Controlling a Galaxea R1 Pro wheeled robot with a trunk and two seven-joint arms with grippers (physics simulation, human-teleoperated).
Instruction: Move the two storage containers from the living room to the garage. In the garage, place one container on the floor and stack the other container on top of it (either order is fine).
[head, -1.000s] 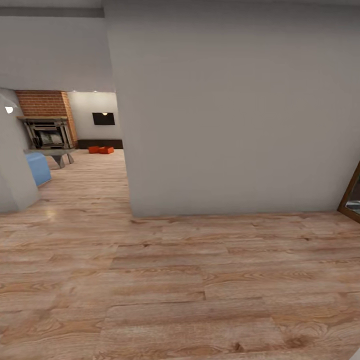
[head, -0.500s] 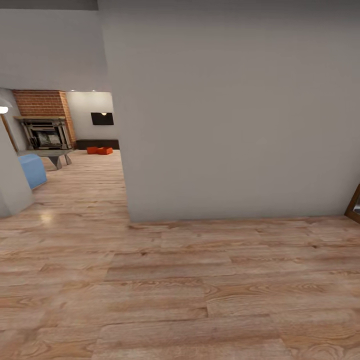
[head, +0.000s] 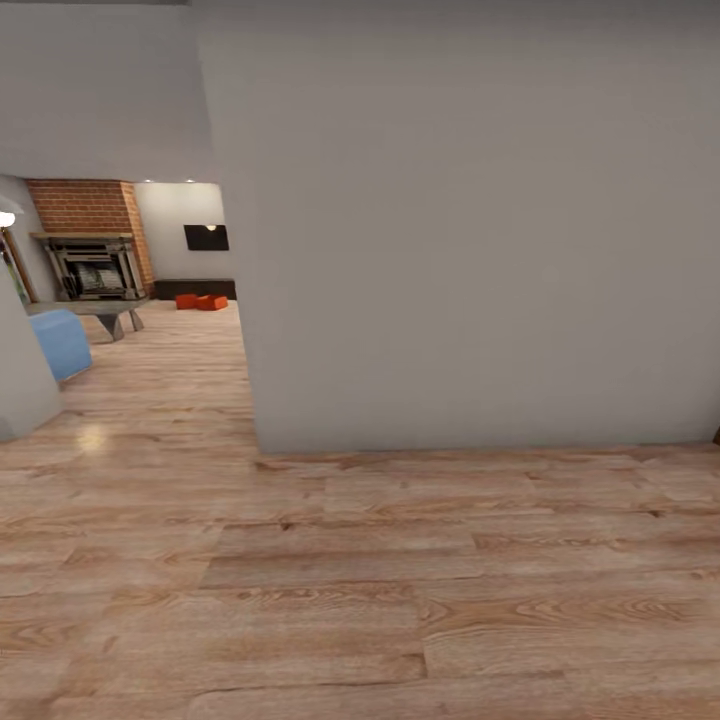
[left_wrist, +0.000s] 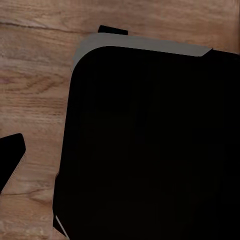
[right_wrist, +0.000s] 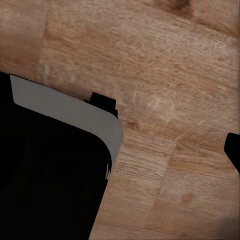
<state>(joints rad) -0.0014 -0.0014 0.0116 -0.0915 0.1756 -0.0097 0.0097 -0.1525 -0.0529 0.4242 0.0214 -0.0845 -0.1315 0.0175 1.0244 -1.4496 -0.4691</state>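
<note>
Position: we face a pale grey wall (head: 450, 220) close ahead, its corner just left of centre; light wood plank flooring (head: 360, 580) runs under us and on into the room beyond.
Living room: seen through the opening at the left, far end; red-brick fireplace column (head: 85, 205) with a dark firebox (head: 95, 272) under it.
Storage containers: we see two orange-red bins (head: 201, 301) side by side on the plank floor at the far end, in front of the long low dark cabinet (head: 197, 288); too small to tell whether they touch.
TV: black panel (head: 206, 237) on the far wall above the cabinet.
Other furniture: blue seat (head: 62, 342) at left, a grey low desk (head: 95, 312) behind it.
Left tool: wrist view shows a black body with grey edge (left_wrist: 150, 140) over planks; fingers apart or together, we cannot tell.
Right tool: black body with grey edge (right_wrist: 50, 165) over planks; state likewise cannot be told.
</note>
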